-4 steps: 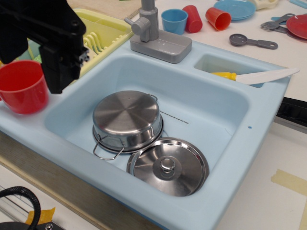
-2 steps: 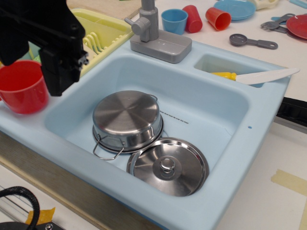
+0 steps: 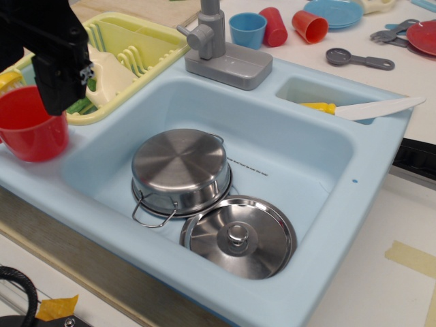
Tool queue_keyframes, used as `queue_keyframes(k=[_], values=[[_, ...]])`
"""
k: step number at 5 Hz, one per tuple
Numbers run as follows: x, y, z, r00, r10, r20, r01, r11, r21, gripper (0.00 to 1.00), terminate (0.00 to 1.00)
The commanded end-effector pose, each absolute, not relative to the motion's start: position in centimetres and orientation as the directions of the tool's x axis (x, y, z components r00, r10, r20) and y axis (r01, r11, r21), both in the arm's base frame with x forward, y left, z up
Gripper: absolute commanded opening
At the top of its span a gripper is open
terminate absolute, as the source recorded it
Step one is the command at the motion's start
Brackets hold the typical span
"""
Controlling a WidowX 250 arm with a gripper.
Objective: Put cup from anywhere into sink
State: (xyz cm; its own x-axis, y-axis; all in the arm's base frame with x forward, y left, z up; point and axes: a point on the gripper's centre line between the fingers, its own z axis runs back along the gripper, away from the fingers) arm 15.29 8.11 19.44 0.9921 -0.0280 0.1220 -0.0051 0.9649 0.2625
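Note:
The cup [image 3: 28, 129] is a large bright red mug. It stands upright on the left rim of the light-blue sink [image 3: 320, 153], outside the basin. My black gripper [image 3: 56, 92] hangs at the top left, directly over the cup's right rim, and hides part of the mouth. Its lower tip reaches down to about rim level. The frame does not show the jaws apart or together, and I cannot tell if it touches the cup. The basin holds an upside-down steel pot [image 3: 180, 170] and a steel lid [image 3: 238, 235].
A yellow-green dish rack [image 3: 136, 48] stands behind the cup. The grey faucet [image 3: 219, 44] is at the back rim. The side compartment holds a white knife [image 3: 378, 107] with a yellow handle. Behind the sink are a blue cup [image 3: 247, 29], two small red tumblers [image 3: 274, 26], plates and a grey spoon [image 3: 357, 59].
My gripper has moved left and a little up, from beside the cup to over its right rim, uncovering more of the dish rack. The cup has not moved.

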Motion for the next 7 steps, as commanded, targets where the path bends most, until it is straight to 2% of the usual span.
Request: queue_keyframes(k=[1,2,4,5,6,7], values=[[15.9,9.6,17.9,0.993,-0.014,0.12,-0.017,0.968,0.251,1.0,0.0],[16.3,10.0,16.1,0.995,0.029,0.101,-0.052,0.969,0.24,1.0,0.0],[16.2,10.5,13.7,0.988,0.049,0.146,-0.082,0.97,0.228,1.0,0.0],[16.1,10.3,13.5,0.985,0.061,0.159,-0.097,0.967,0.235,0.0,0.0],[16.2,10.1,13.6,0.985,0.059,0.16,-0.096,0.967,0.237,0.0,0.0],[16.2,9.0,14.8,0.983,0.067,0.172,-0.112,0.957,0.267,0.0,0.0]])
